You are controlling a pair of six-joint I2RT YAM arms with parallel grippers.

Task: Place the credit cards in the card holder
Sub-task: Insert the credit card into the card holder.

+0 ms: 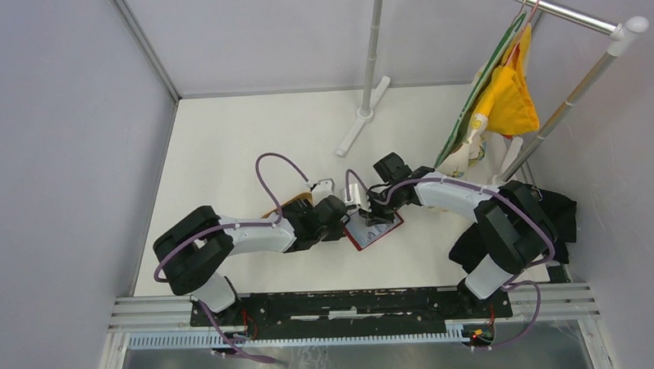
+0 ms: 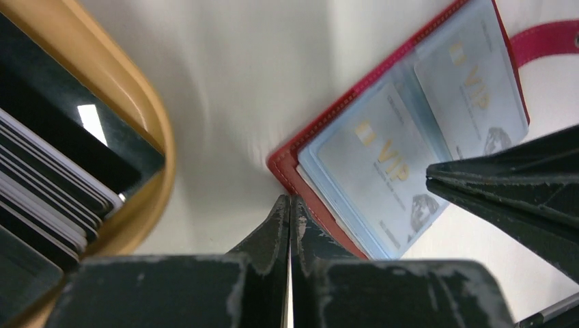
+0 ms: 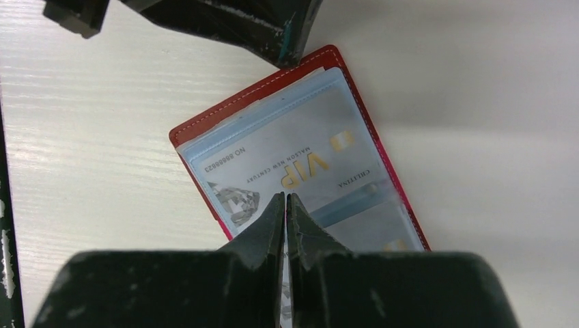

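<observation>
The red card holder (image 1: 380, 234) lies open on the white table, its grey-blue pockets up. Two pale VIP cards (image 2: 382, 154) sit in those pockets. More credit cards (image 2: 48, 191), black and pale, stand stacked in the tan wooden tray (image 2: 147, 123). My left gripper (image 2: 289, 198) is shut, with its tips at the holder's red edge (image 2: 281, 162) and nothing held. My right gripper (image 3: 286, 197) is shut, with its tips resting on a pocket of the card holder (image 3: 293, 137); I see nothing gripped. The left fingers (image 3: 273, 27) are near the holder's left corner.
The wooden tray (image 1: 277, 209) lies partly under my left arm. A garment rack's white foot (image 1: 361, 122) stands at the back. Yellow cloth and bags (image 1: 505, 96) hang at the right, with dark fabric (image 1: 559, 213) below them. Grey walls close both sides.
</observation>
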